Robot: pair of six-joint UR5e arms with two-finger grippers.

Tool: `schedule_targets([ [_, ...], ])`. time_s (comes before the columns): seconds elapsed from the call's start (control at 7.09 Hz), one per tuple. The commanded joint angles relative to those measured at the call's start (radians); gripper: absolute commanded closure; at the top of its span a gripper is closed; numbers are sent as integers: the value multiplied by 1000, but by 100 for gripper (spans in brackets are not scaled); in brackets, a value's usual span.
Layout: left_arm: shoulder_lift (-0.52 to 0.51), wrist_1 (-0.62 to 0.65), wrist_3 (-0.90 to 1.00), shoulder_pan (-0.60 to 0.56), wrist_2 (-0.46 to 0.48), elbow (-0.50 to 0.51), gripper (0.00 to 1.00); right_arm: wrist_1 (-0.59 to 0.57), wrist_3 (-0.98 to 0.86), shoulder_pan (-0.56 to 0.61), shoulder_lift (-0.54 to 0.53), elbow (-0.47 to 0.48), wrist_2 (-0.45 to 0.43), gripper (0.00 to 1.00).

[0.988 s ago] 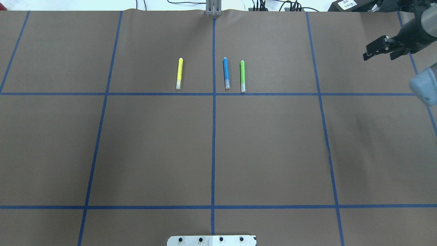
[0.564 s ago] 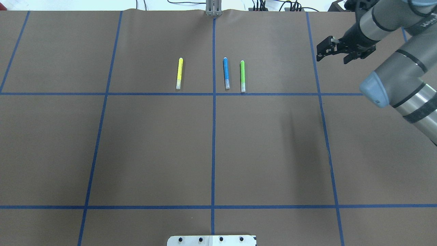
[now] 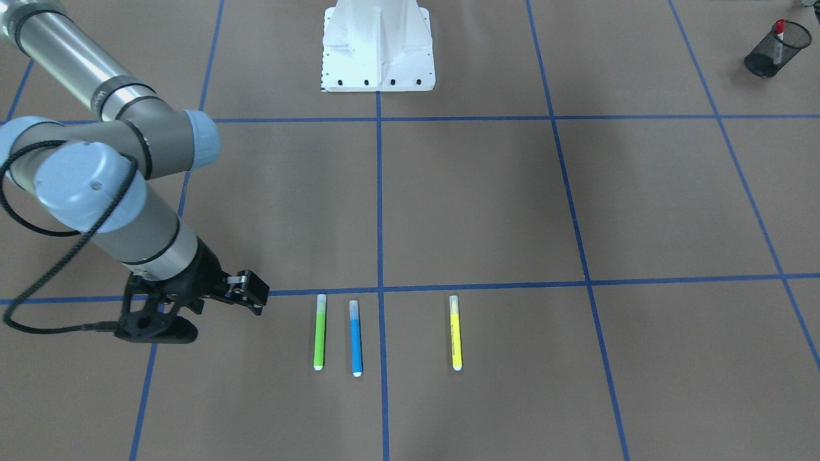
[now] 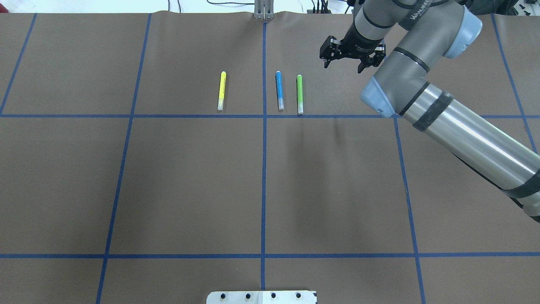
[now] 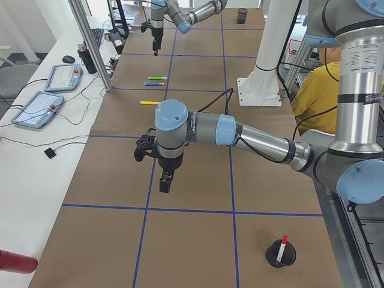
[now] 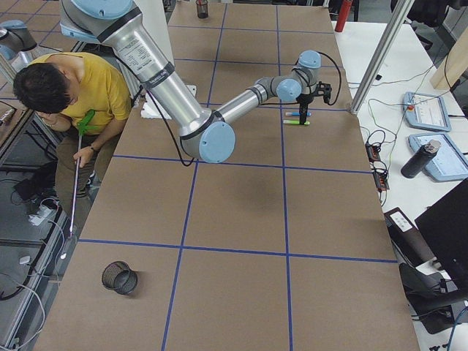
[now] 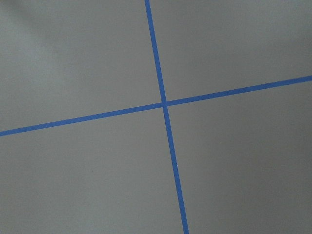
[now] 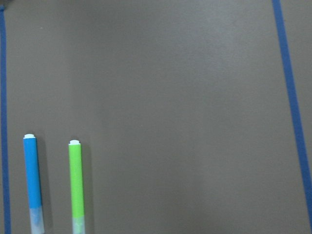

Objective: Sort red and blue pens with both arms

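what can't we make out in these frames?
- left gripper: only in the exterior left view, too small; open or shut unclear.
- red pen: lower half hidden inside the mesh cup, front-facing view.
- blue pen and green marker: cap ends cut off by the right wrist view's bottom edge.

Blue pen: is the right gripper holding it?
No, the blue pen lies on the table beside the green marker, clear of the right gripper.

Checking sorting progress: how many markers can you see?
4. Green marker, blue marker and yellow marker lie parallel on the table; the red-capped marker stands in the black mesh cup on the robot's left.
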Motion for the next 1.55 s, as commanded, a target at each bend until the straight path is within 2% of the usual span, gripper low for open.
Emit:
schedule_targets([
  [0.0,-3,-4,1,0,-2,28,0,-44,6,-48,150,-131,-19,0],
  [0.28,-3,-107,-1,0,-2,113,0,-42,29,-85,279,-293,-19,0],
  [0.42,-5,-156,-1,0,-17,158,0,-41,17,-100,318,-356,-18,0],
  [0.71,-5,-186,-1,0,-25,180,0,-41,-71,-118,355,-475,-10,0],
  [1.13,-3,-188,1,0,-25,174,0,-35,-120,-163,352,-502,19,1],
  [1.27,-3,-188,1,0,-25,172,0,-24,-120,-163,343,-502,15,4],
  [1.41,-3,-188,2,0,-25,171,0,0,-112,-163,328,-502,12,16],
])
